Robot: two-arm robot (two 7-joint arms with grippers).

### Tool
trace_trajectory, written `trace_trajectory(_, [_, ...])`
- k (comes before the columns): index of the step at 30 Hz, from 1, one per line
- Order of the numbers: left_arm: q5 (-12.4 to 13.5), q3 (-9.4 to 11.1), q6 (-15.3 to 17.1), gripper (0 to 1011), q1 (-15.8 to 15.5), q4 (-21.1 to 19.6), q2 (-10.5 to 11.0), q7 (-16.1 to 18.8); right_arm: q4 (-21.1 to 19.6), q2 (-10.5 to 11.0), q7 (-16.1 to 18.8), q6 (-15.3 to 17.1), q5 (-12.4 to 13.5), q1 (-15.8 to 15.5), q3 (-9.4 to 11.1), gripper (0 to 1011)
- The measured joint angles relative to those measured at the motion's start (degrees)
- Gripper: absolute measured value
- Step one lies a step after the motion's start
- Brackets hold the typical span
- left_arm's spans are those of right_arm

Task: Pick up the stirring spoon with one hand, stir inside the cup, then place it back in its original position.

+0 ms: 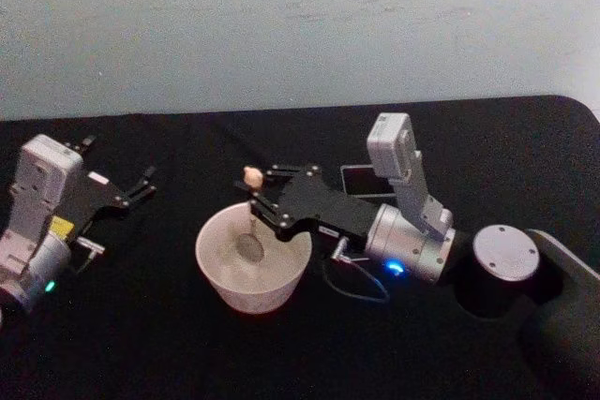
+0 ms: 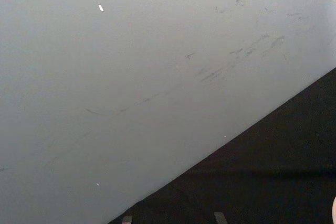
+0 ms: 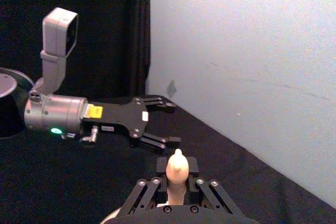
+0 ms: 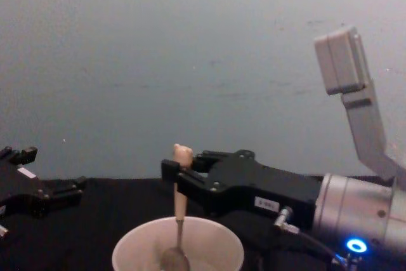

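My right black angular gripper is clenched on the peach-beige handle of the slim bear-topped stirring spoon, just under the tiny bear head. The spoon hangs upright toward 6 o'clock from the grip. Its thin metal stem and small silver bowl dip inside the wide cream-pinkish round cup on the black counter.

I think the main risk is sweeping too wide. The spoon bowl would press the thin wall and slide or tip this light-looking cup. Because I hold the handle so high, any sideways load could also pivot the spoon between my fingers.

My left black gripper rests released near 9 o'clock of the cup, well apart.
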Motion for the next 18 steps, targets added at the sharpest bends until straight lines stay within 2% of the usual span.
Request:
trace_trajectory(11, [0.00, 0.00, 0.00, 1001, 0.00, 0.00, 0.00, 0.00, -3.03, 2.45, 0.10, 0.21, 0.49, -2.20, 1.42, 212])
trace_trajectory(18, [0.00, 0.00, 0.00, 1001, 0.00, 0.00, 0.00, 0.00, -3.98, 2.89, 0.16, 0.39, 0.86, -2.79, 1.73, 212])
